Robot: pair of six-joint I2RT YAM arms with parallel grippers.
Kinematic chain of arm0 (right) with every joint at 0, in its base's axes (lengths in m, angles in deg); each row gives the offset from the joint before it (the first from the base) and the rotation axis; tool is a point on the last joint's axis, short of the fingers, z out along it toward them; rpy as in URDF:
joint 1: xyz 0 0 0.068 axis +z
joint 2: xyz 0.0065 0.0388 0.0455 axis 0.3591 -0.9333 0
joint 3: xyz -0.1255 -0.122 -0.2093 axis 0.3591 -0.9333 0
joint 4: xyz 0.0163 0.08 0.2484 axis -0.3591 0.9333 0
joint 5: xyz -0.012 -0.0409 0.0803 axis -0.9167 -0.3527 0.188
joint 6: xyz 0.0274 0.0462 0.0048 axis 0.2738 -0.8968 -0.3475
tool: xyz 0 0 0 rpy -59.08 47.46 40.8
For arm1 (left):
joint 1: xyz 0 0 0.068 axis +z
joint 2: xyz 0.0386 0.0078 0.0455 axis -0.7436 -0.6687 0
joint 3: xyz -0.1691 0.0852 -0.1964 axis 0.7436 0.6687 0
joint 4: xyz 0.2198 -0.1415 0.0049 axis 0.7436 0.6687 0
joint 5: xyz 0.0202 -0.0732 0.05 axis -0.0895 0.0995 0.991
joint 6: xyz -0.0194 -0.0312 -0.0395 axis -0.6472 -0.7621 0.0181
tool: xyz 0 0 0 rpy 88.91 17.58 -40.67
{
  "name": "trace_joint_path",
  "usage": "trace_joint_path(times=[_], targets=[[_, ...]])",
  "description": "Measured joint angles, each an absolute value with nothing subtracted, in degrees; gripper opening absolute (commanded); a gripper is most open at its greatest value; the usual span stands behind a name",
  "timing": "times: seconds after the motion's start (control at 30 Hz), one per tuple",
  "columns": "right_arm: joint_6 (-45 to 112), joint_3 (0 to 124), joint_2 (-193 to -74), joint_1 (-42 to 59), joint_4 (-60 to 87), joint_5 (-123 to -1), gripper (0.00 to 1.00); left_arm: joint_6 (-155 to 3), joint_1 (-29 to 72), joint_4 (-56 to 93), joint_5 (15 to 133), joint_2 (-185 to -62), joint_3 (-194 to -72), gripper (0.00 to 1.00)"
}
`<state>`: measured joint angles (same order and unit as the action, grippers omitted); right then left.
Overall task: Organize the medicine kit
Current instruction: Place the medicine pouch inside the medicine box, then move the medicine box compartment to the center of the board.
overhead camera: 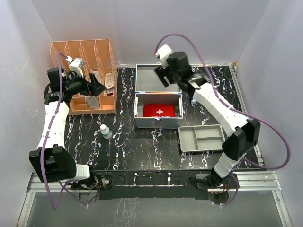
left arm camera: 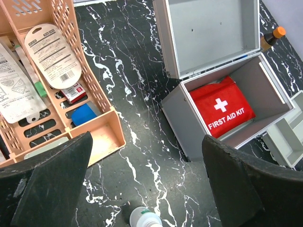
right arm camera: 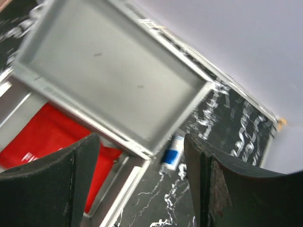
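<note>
The medicine kit (overhead camera: pixel 157 122) is a silver-grey metal case that stands open mid-table, its lid (overhead camera: pixel 147 78) laid back flat. A red first-aid pouch (overhead camera: pixel 160 110) lies inside. My left gripper (overhead camera: pixel 96 86) is open and empty, hovering over the front of the orange rack (overhead camera: pixel 90 56). In its wrist view the kit (left arm camera: pixel 180 118), the pouch (left arm camera: pixel 222 109) and a white bottle (left arm camera: pixel 146 218) show between the fingers. My right gripper (overhead camera: pixel 163 75) is open and empty above the lid (right arm camera: pixel 113 75). A small blue-and-white container (right arm camera: pixel 173 153) lies beside the lid's corner.
A shallow grey divided tray (overhead camera: pixel 202 138) sits right of the kit. The white bottle (overhead camera: pixel 105 131) stands left of the kit. The rack holds flat packets (left arm camera: pixel 52 56) and small boxes. An orange-capped bottle (left arm camera: pixel 272 37) stands beside the lid. White walls enclose the table.
</note>
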<state>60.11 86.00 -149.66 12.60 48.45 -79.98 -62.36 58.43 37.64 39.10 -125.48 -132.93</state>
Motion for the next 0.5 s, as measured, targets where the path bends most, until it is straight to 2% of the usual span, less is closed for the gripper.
trace_joint_path(times=[0.2,0.37,0.5], targets=[[45.72,85.78,-145.51,0.49,47.4,-86.71,0.71,-60.7,58.43,38.8,39.38,-125.48,-132.93,0.99],[36.26,85.87,-146.84,-8.25,53.19,-89.12,0.73,-60.0,58.43,40.2,39.69,-125.52,-133.47,0.99],[31.21,85.87,-148.85,-9.54,59.25,-89.23,0.56,-59.41,58.43,41.62,39.8,-125.56,-134.46,0.98]])
